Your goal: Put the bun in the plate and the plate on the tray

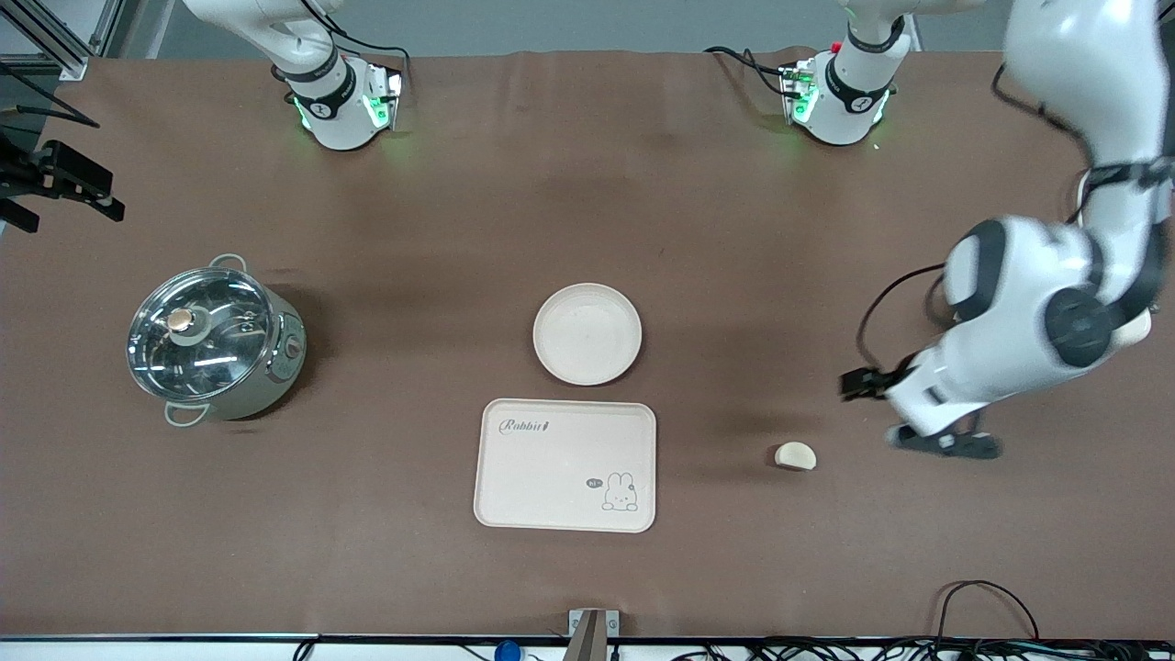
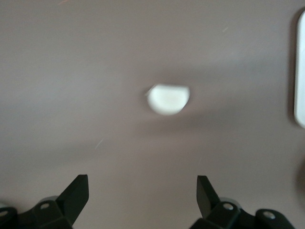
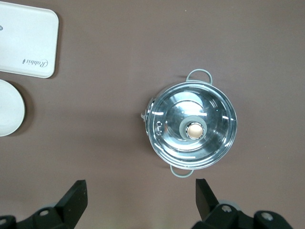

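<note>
The bun (image 1: 795, 455) lies on the brown table, toward the left arm's end from the tray (image 1: 566, 464). The plate (image 1: 587, 333) is empty and sits just farther from the front camera than the tray, apart from it. My left gripper (image 1: 904, 415) is open and empty, well above the table near the bun. In the left wrist view the bun (image 2: 167, 98) lies ahead of the open left gripper (image 2: 143, 183). My right gripper (image 1: 64, 204) waits open, high over the right arm's end of the table. The right wrist view shows the right gripper (image 3: 141, 188) empty, with the tray (image 3: 26, 43) and plate (image 3: 7, 107).
A steel pot (image 1: 213, 340) with a glass lid stands toward the right arm's end of the table, also in the right wrist view (image 3: 190, 125). A pale edge, probably the tray (image 2: 300, 71), shows in the left wrist view. Cables lie along the table's near edge.
</note>
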### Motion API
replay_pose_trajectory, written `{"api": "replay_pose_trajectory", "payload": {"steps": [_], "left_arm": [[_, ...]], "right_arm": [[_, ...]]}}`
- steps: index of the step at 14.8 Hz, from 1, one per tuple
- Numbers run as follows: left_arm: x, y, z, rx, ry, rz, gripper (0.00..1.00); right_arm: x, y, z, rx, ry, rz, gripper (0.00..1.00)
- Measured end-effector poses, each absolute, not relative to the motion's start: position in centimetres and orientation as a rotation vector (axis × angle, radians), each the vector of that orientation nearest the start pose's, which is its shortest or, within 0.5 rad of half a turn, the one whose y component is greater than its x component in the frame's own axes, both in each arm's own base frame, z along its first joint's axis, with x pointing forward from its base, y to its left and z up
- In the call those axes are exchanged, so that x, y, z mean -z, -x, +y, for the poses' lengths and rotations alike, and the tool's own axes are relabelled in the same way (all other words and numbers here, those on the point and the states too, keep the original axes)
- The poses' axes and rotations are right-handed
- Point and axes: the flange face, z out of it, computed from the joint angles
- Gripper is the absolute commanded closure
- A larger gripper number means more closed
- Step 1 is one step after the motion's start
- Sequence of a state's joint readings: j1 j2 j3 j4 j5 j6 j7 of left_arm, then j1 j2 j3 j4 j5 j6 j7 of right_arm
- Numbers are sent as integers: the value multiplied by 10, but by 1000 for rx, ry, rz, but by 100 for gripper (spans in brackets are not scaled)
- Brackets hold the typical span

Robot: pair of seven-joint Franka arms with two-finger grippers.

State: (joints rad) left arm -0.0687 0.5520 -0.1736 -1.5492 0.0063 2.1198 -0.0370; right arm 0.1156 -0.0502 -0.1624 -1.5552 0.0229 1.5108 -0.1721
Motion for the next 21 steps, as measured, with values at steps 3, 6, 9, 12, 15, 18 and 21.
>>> {"api": "replay_pose_trajectory", "payload": {"steps": [3,6,9,12,15,18,21], "left_arm": [[-264,-689,-190,116,3217,484,0],[-229,-693,-187,122,3205,582,0],[-220,-698,-175,149,3168,637,0],[-206,-701,-169,180,3153,648,15],[-197,-700,-171,182,3154,655,62],[-199,-702,-171,189,3149,670,85],[-202,-704,-171,203,3148,672,97]], "right_arm": [[-633,-553,-11,21,3107,-230,0],[-606,-575,10,19,3062,-257,0],[-575,-592,30,-20,3002,-269,0],[-536,-607,69,-88,2992,-341,0],[-492,-623,111,-116,2987,-411,0],[-445,-633,152,-147,2987,-473,0],[-410,-633,188,-215,2940,-501,0]]}}
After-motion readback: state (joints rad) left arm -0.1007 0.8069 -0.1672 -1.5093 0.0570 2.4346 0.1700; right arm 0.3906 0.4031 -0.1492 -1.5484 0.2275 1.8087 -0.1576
